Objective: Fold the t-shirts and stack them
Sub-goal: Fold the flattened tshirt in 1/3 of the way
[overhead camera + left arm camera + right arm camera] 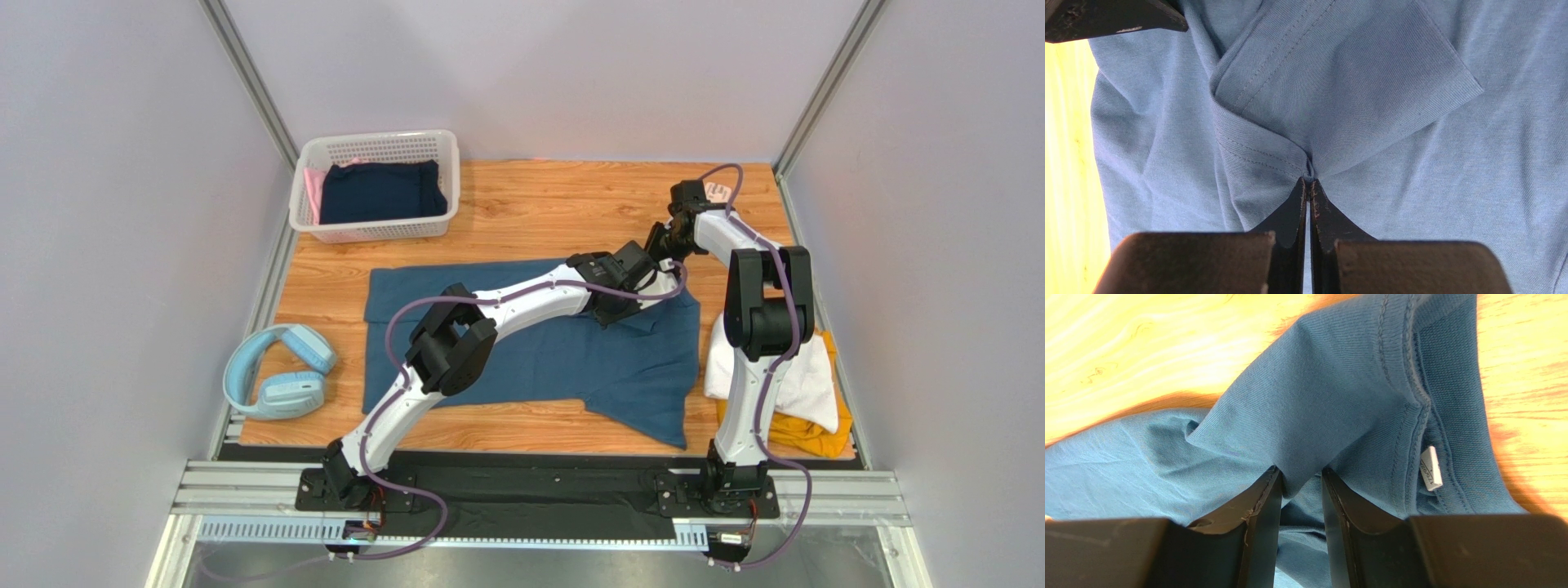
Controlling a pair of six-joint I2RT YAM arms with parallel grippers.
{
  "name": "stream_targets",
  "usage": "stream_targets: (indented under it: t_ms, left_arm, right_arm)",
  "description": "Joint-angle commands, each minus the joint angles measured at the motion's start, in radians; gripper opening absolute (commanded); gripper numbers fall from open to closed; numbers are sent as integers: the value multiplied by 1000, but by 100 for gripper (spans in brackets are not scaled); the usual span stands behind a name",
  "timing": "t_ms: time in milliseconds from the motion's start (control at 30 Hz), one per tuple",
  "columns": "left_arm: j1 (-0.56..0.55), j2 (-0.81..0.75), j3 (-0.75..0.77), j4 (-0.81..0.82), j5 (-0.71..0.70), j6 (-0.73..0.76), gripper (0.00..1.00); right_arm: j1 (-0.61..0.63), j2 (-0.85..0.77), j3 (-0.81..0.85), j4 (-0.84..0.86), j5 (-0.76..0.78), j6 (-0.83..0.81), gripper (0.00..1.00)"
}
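Pinching the teal t-shirt (pixel 540 355) are left claw (pixel 1309 182) and right claw (pixel 1300 478).

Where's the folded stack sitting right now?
In the top view it is at the right edge of the table: the white t-shirt lies on the mustard-yellow t-shirt, just right of the spread teal t-shirt.

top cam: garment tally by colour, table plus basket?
teal-blue t-shirt, spread on the table: 1
white t-shirt, folded at the right: 1
mustard-yellow t-shirt, under the white one: 1
navy garment, in the basket: 1
pink garment, in the basket: 1
Total: 5
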Motion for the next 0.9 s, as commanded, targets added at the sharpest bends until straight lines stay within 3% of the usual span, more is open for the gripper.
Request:
stream_targets:
  t_ms: [0,867]
  left_arm:
    - [4,-41,13,-11,15,24,0]
    - [-37,-323,-215,-91,138,24,0]
  right_arm:
    - [6,42,-24,10,24,4,35]
    - [4,45,-17,3,28,4,35]
